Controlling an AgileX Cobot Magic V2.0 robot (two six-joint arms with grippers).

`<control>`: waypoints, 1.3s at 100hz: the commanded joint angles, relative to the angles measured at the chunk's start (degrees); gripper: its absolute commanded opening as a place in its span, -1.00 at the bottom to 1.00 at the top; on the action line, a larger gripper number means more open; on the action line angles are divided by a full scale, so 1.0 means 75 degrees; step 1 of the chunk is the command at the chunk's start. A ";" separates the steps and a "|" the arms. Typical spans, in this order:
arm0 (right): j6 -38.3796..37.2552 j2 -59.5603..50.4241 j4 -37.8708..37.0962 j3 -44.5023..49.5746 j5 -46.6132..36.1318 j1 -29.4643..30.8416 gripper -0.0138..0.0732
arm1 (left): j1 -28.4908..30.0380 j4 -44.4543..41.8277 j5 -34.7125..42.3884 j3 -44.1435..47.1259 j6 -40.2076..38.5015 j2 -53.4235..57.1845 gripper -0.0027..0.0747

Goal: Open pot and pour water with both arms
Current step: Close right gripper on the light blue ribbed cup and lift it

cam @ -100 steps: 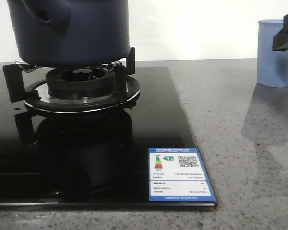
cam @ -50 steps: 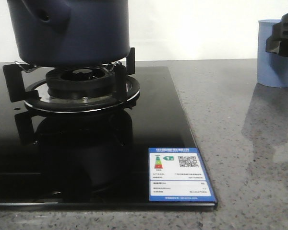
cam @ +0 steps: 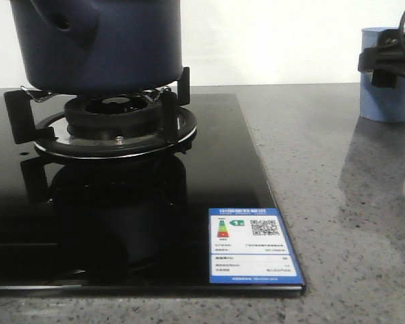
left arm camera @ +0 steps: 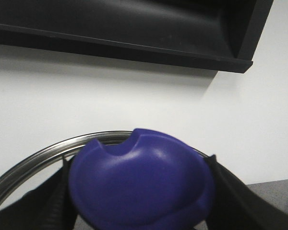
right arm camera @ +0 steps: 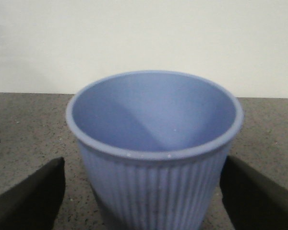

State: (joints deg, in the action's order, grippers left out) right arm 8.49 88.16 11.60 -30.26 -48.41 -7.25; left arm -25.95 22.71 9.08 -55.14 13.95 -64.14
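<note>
The dark navy pot [cam: 101,40] stands on the burner at the back left; its top is cut off by the front view. My left gripper [left arm camera: 139,201] is shut on the blue lid knob [left arm camera: 139,184], and the lid's metal rim [left arm camera: 33,160] shows behind it; this gripper is out of the front view. The light blue ribbed cup [cam: 389,101] stands at the far right on the counter. My right gripper [cam: 390,62] is open at the cup [right arm camera: 153,143], with one finger [right arm camera: 29,196] on each side and a gap to the cup wall.
A black glass cooktop [cam: 121,229] with a burner grate [cam: 115,118] fills the left. A blue and white label [cam: 253,246] sits at its front right corner. Grey speckled counter [cam: 344,202] lies between cooktop and cup. A black shelf [left arm camera: 134,28] hangs on the wall.
My right gripper has moved left across the cup in the front view and now spans it. The pot has not moved.
</note>
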 commanded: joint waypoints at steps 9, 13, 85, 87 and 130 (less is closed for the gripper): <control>-0.0009 0.0232 -0.0171 -0.0223 -0.1181 -0.0003 0.63 | 0.0023 -0.0017 0.0847 -0.0260 -0.0049 0.0243 0.02; -0.0009 0.0292 -0.0171 -0.0223 -0.1297 -0.0003 0.63 | 0.0023 -0.0017 0.0847 -0.0260 -0.0049 0.0243 0.02; -0.0009 0.0521 -0.0047 -0.0539 -0.1275 -0.0003 0.05 | 0.0023 -0.0017 0.0847 -0.0260 -0.0049 0.0243 0.02; -0.0009 0.0521 -0.0047 -0.0539 -0.1260 -0.0003 0.05 | 0.0023 -0.0017 0.0847 -0.0260 -0.0049 0.0243 0.02; 0.0006 -0.1057 -0.1077 -0.0599 0.0454 -0.0003 0.05 | 0.0023 -0.0017 0.0847 -0.0260 -0.0049 0.0243 0.02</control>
State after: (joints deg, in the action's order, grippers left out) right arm 8.39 85.73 7.40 -32.92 -42.18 -7.34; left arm -25.95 22.71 9.08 -55.14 13.95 -64.14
